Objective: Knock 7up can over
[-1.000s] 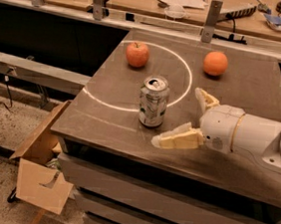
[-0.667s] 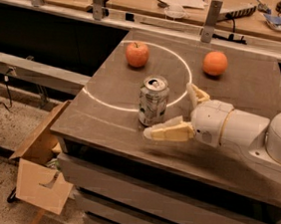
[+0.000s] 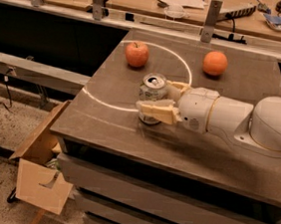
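Note:
The 7up can (image 3: 152, 89) is silvery with green markings and a pull-tab top. It stands upright near the middle of the brown table (image 3: 104, 125), on a white arc painted on the top. My gripper (image 3: 154, 96) reaches in from the right on a white arm (image 3: 239, 122) and is open. Its near finger (image 3: 155, 110) lies across the can's front lower half. Its far finger (image 3: 177, 87) sits just behind and right of the can. The can's base is partly hidden by the near finger.
A red apple (image 3: 136, 53) sits behind and left of the can, and an orange (image 3: 215, 63) behind and right. An open cardboard box (image 3: 39, 166) stands on the floor by the table's left edge. A cluttered bench (image 3: 182, 1) runs along the back.
My gripper has moved left toward the can; its fingers, which were to the can's right, now straddle it. The can still stands upright in the same spot.

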`<state>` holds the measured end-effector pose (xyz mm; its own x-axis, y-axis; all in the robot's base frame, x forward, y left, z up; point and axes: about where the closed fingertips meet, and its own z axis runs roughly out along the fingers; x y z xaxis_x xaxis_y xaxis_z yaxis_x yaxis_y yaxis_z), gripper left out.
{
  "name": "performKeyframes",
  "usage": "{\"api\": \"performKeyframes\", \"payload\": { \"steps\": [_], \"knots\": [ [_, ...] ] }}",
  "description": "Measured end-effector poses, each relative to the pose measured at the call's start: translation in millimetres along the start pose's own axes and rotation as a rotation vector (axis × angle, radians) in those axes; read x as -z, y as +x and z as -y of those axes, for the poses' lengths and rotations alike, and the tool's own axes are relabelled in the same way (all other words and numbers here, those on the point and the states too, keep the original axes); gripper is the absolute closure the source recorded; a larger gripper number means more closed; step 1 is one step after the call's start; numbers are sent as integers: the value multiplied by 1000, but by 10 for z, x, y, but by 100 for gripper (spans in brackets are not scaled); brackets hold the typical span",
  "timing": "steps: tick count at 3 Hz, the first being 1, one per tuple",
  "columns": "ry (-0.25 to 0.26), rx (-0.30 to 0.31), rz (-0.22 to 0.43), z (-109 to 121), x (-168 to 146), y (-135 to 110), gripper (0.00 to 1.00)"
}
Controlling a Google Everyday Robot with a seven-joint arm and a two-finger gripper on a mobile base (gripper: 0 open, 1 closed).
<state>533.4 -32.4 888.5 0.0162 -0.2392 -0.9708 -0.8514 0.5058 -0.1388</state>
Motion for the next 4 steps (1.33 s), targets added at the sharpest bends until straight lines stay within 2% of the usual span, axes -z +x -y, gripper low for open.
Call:
{"api": "performKeyframes", "payload": {
  "steps": [1,2,3,4],
  "knots": [
    [-5,94,-16,-39,-40,-116,71],
    [83,284,-58,-54,43,-270,94],
    [171,616,-165,27,178,-346,100],
    [166,772,-276,34,204,-255,100]
  ]
}}
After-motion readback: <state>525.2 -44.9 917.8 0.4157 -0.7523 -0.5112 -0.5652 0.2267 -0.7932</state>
